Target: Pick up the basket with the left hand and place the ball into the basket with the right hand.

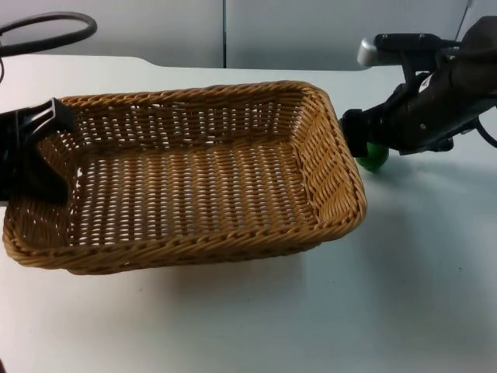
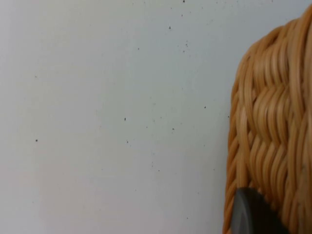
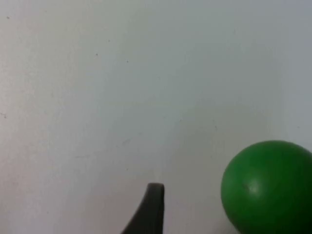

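In the top view, the left gripper (image 1: 48, 148) is clamped on the short left-end wall of the wicker basket (image 1: 186, 175), one black finger outside the rim and one inside. The basket lies lengthwise across the white table (image 1: 388, 295). The right gripper (image 1: 359, 138) sits just beyond the basket's right end, and the green ball (image 1: 374, 158) peeks out beneath it, close beside the basket's outer wall; whether its fingers are parted or closed cannot be told here.

In the left wrist view, a black fingertip (image 2: 253, 214) presses against the woven basket wall (image 2: 273, 131), with bare table beside it.

In the right wrist view, a black fingertip (image 3: 151, 209) stands apart from the ball (image 3: 268, 187), which rests on the table.
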`<action>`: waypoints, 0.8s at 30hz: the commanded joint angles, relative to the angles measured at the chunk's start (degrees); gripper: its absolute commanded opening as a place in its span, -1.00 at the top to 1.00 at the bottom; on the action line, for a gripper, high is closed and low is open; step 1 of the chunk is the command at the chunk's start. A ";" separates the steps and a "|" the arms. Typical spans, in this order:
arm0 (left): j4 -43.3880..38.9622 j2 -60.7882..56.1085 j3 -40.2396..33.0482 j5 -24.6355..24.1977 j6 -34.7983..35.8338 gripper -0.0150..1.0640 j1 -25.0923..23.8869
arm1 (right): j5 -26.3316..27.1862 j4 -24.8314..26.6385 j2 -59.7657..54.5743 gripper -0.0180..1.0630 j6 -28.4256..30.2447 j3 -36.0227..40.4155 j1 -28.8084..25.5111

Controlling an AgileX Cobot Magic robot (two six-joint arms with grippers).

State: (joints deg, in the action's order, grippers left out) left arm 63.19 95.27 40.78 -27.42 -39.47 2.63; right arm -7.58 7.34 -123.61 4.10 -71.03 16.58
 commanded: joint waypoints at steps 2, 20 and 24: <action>1.08 -0.84 0.02 -0.75 0.63 0.97 -0.23 | 2.00 0.36 -1.18 -0.58 0.27 -0.60 0.18; 1.21 -0.84 0.02 -0.99 0.63 0.97 -0.23 | 2.45 0.05 0.64 0.97 3.44 -8.03 -1.52; 1.78 -0.84 0.02 -0.99 0.63 0.97 -0.23 | -10.23 0.66 5.80 0.97 3.44 -18.66 -1.38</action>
State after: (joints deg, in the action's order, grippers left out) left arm 63.19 95.27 40.78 -27.42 -39.47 2.63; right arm -12.51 7.46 -121.03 6.84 -85.73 15.23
